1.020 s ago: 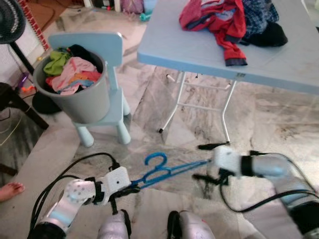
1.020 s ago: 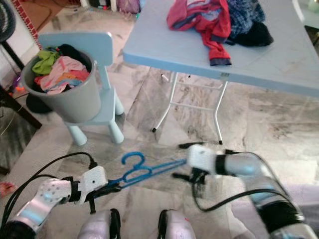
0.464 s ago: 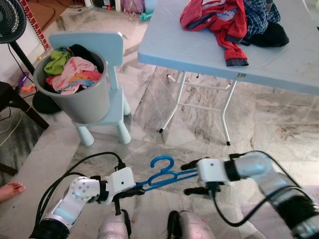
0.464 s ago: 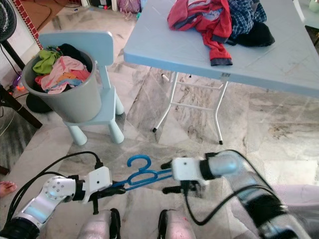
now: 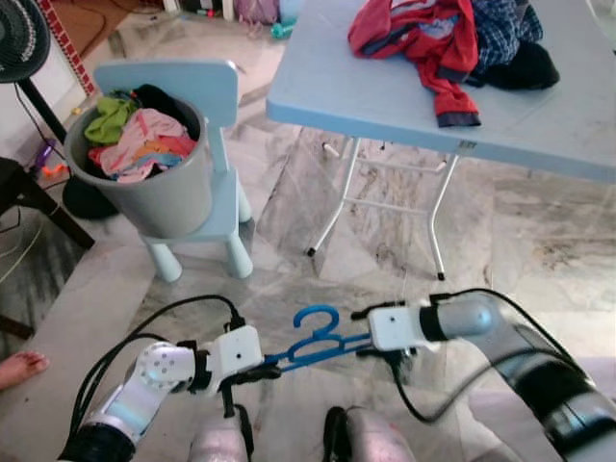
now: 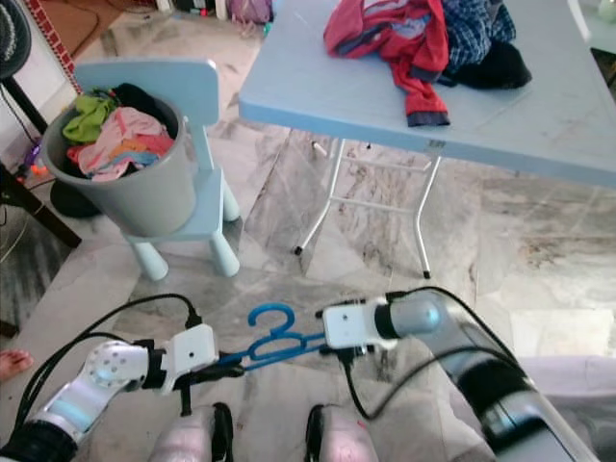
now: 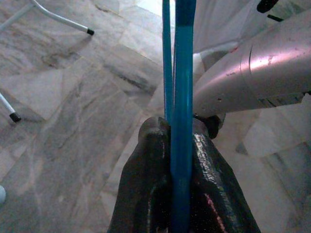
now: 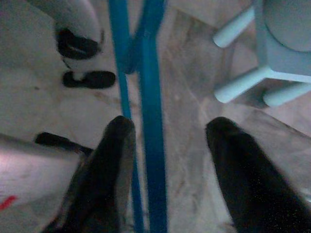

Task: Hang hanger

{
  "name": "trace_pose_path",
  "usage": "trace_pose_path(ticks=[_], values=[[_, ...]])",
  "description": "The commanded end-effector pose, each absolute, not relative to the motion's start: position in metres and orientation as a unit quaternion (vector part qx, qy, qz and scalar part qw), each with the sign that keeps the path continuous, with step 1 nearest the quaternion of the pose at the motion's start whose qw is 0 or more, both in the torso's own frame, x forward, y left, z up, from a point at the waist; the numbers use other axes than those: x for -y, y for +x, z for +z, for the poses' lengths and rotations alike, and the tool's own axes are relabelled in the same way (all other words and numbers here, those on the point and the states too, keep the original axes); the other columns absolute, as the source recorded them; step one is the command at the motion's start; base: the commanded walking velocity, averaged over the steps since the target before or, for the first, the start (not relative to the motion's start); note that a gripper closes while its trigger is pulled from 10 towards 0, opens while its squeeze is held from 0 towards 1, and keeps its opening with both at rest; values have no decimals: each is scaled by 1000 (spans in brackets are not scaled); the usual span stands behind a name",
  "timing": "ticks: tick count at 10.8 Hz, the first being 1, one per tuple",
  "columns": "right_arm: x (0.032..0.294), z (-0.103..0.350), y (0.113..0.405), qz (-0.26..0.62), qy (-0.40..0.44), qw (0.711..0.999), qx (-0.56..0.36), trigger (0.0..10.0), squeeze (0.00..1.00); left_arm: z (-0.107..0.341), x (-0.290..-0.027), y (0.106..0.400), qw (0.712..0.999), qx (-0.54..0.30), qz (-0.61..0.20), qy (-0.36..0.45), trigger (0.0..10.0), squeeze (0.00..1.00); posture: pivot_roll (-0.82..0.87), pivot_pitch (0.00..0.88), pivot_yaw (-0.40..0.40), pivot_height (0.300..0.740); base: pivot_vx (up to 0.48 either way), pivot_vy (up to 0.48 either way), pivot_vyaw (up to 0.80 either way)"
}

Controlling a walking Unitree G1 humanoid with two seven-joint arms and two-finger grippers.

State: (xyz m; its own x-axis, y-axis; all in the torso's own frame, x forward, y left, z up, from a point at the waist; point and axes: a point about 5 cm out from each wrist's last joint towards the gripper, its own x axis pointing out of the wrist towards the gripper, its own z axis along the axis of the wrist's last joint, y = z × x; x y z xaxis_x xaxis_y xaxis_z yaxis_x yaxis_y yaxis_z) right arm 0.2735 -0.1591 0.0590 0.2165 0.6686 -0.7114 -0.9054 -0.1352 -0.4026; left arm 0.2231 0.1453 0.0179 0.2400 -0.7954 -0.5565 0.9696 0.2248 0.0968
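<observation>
Legible text, labels, brands, numbers, signs: none on any item; no lettering can be made out

A grey-veined marble tile floor (image 5: pixel 539 241) spreads across the room. A pale blue folding table (image 5: pixel 385 96) on thin white metal legs carries a heap of red, plaid and black clothes (image 5: pixel 452 38) near its far edge. A light blue plastic child's chair (image 5: pixel 207 144) holds a grey round bucket (image 5: pixel 159 188) stuffed with coloured laundry. A black fan (image 5: pixel 19 38) stands near a red brick wall (image 5: pixel 65 43).
</observation>
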Motion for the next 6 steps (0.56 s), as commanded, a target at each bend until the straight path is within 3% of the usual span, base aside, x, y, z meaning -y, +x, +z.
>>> trace_pose_path(ticks=[1,6], values=[[162,55,273,613,-455,630,-139,0,0,15,-145,220,751,-203,-589,220,10000,0,-36,170,-23,740,0,0,0],[188,63,273,634,-460,593,-188,0,0,13,-147,221,747,-207,-589,230,10000,0,-39,163,-23,740,0,0,0]])
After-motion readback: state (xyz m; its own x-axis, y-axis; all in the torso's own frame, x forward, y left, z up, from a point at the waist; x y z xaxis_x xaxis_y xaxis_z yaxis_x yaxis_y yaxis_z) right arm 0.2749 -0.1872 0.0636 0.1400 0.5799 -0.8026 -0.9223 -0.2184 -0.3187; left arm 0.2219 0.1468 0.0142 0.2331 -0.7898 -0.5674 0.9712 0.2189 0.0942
